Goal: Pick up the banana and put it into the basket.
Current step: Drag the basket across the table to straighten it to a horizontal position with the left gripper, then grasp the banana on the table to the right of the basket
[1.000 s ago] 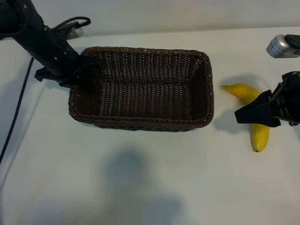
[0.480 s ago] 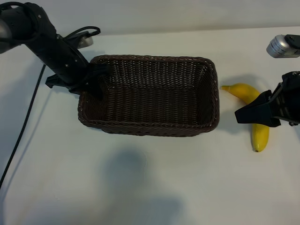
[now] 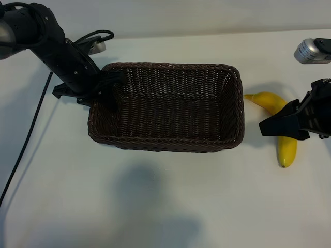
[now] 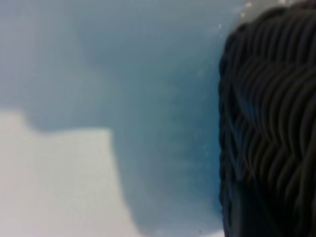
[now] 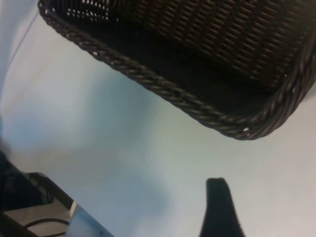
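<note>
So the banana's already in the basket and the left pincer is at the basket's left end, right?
Not quite. The exterior view shows the banana lying on the table to the right of the basket, not in it, under the right pincer. The left pincer is indeed at the basket's left end.

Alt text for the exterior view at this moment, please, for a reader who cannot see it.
A dark brown wicker basket sits empty mid-table, the left gripper at its left end wall. To its right a yellow banana lies on the white table, with the right gripper just over its middle.
</note>
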`<action>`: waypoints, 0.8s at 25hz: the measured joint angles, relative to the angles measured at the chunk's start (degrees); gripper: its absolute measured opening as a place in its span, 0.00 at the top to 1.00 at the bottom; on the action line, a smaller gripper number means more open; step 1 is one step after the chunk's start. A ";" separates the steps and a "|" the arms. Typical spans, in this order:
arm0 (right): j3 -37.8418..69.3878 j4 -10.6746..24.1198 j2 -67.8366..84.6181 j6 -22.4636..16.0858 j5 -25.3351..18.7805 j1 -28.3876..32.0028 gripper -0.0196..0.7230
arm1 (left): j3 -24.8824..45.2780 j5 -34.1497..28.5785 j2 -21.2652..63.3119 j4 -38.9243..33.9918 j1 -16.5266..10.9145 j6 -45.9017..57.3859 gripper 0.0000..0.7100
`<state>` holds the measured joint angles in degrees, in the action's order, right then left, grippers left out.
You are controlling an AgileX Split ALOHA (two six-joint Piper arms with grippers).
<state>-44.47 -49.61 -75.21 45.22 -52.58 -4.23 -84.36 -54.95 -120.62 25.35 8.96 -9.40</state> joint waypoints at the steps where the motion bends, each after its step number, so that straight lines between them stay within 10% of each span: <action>1: 0.00 0.00 0.00 0.00 0.00 0.00 0.34 | 0.00 -0.21 0.00 0.06 0.00 0.00 0.55; 8: 0.00 0.00 0.00 0.00 0.00 0.00 0.34 | 0.00 -0.39 0.41 0.14 0.00 0.40 0.34; 20: 0.00 0.00 0.00 0.00 -0.06 0.00 0.34 | 0.00 -4.13 9.97 -8.03 -0.28 4.27 0.33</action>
<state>-44.47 -49.61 -75.21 45.22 -52.64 -4.23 -84.36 -59.09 -110.65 17.32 8.68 -5.14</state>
